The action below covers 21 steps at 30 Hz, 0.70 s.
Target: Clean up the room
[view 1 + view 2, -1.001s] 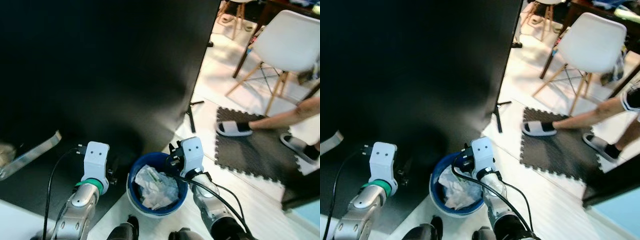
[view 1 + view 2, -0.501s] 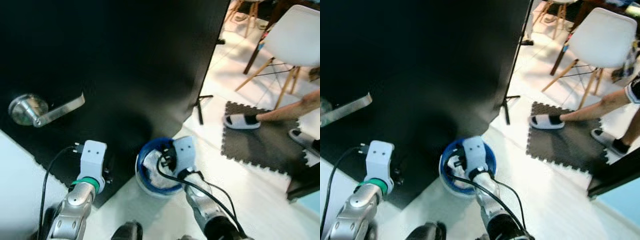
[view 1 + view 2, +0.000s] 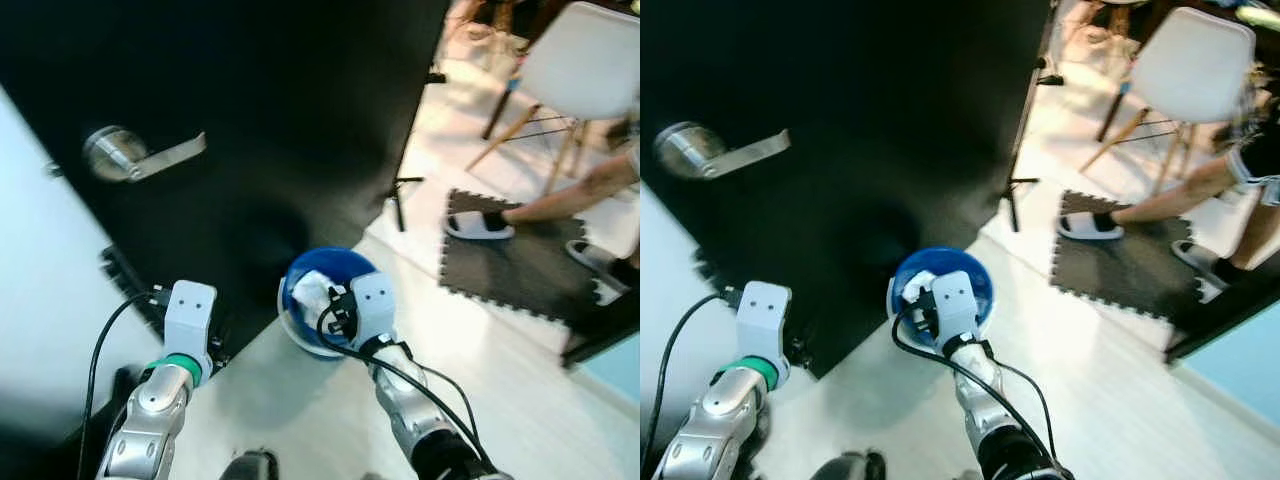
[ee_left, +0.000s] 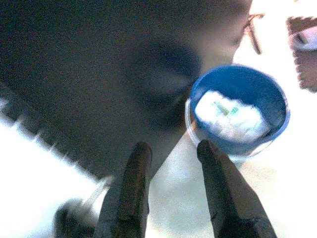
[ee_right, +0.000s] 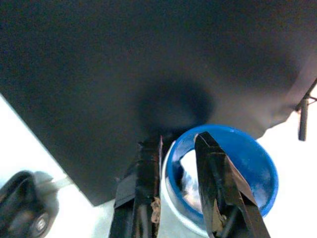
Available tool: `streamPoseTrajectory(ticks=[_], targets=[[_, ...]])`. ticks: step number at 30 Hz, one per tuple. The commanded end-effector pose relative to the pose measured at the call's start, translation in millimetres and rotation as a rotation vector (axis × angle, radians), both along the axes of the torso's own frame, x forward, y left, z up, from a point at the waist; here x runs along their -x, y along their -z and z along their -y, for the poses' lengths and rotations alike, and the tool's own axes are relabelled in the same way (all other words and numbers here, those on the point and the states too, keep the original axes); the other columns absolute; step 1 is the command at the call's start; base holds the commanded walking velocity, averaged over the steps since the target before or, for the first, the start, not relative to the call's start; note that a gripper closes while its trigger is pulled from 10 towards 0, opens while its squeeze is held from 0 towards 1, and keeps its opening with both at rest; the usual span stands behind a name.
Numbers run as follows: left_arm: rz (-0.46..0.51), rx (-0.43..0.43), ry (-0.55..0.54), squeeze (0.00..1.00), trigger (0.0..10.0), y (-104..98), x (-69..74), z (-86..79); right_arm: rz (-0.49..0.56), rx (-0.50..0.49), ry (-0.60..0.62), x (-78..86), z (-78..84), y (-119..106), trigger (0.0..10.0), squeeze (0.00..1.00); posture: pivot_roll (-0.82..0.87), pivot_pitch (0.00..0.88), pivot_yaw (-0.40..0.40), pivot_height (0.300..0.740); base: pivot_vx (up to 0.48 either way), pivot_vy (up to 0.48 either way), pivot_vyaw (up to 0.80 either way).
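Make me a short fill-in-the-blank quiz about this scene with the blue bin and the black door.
1. The right tool is near the ___ bin.
2. The crumpled paper lies ___ the bin.
3. The left tool holds ___.
4. The lever handle is on the ___ door.

Missing words: blue; inside; nothing; black

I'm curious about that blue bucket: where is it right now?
The blue bucket is low in the middle of the head views, standing on the floor beside the black door.
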<state>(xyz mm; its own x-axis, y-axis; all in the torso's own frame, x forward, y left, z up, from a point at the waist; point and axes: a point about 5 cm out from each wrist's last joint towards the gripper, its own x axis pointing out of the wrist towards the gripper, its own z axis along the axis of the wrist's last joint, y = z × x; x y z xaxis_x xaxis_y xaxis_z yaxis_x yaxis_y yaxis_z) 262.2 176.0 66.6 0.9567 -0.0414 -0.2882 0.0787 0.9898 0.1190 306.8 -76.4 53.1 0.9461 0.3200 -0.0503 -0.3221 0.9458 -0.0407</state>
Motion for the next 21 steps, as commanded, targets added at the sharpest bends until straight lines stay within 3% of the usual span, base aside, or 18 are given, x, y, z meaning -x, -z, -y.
streamPoseTrajectory(ticks=[1, 21], targets=[[-0.014, 0.001, 0.010, 0.00, 10.0, 2.8, 0.4, 2.9, -0.036, 0.010, 0.024, 3.8, 7.0, 8.5, 10.0, 0.00, 0.09, 0.036, 0.052, 0.712, -0.292, 0.000, 0.00], [-0.004, 0.008, 0.009, 0.00, 10.0, 0.1, -3.5, 4.0, -0.032, 0.011, 0.045, -0.8, 11.8, 5.9, 10.0, 0.00, 0.10, 0.036, 0.052, 0.712, -0.293, 0.000, 0.00]])
